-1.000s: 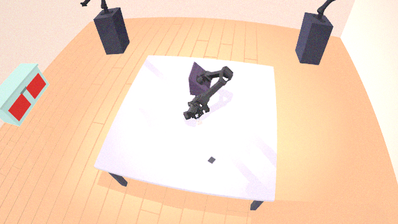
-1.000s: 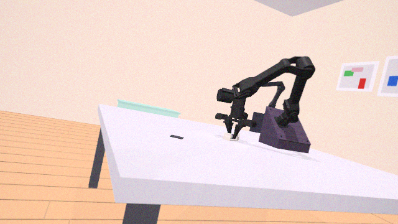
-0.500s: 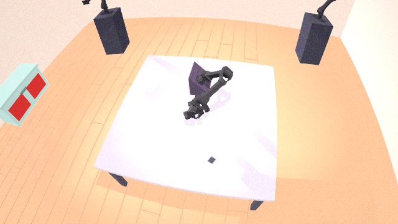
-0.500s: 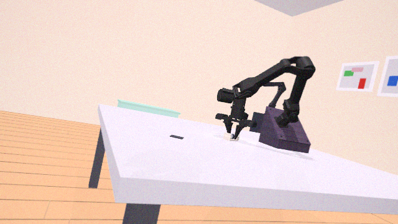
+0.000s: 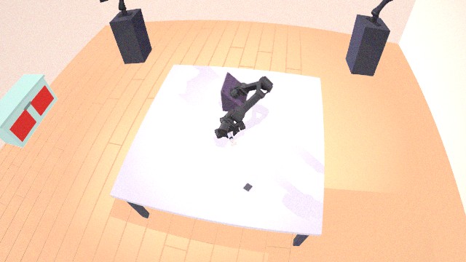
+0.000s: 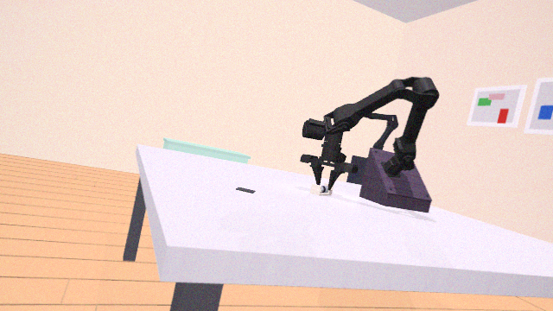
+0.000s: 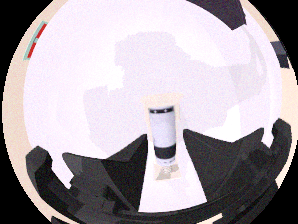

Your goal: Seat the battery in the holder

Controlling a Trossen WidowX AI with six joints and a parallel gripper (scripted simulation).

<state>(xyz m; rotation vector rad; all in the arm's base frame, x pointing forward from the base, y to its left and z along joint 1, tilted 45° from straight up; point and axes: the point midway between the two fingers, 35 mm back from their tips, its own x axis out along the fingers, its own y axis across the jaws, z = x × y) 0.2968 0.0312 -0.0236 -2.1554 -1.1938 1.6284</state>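
Observation:
The battery [image 5: 231, 137] [image 6: 322, 189] [image 7: 163, 131], pale with dark bands near both ends, lies lengthwise in the cream holder [image 5: 234, 143] [image 6: 315, 190] [image 7: 165, 97]. In the wrist view its dotted dark band is at the holder's far wall, and its other end is beside a small silvery part, perhaps the spring, at the near end. Whether it lies fully flat, and whether an end is under the lip, I cannot tell. My gripper [image 6: 325, 187] [image 7: 165, 135] is open around the battery, pointing down, with a visible gap between each fingertip and the battery.
A small dark square [image 5: 247, 187] [image 6: 245, 190] lies on the white table [image 5: 175, 164] [image 6: 268, 229], well away from the holder. The arm's purple base block [image 5: 228, 103] [image 6: 406, 204] stands behind the gripper.

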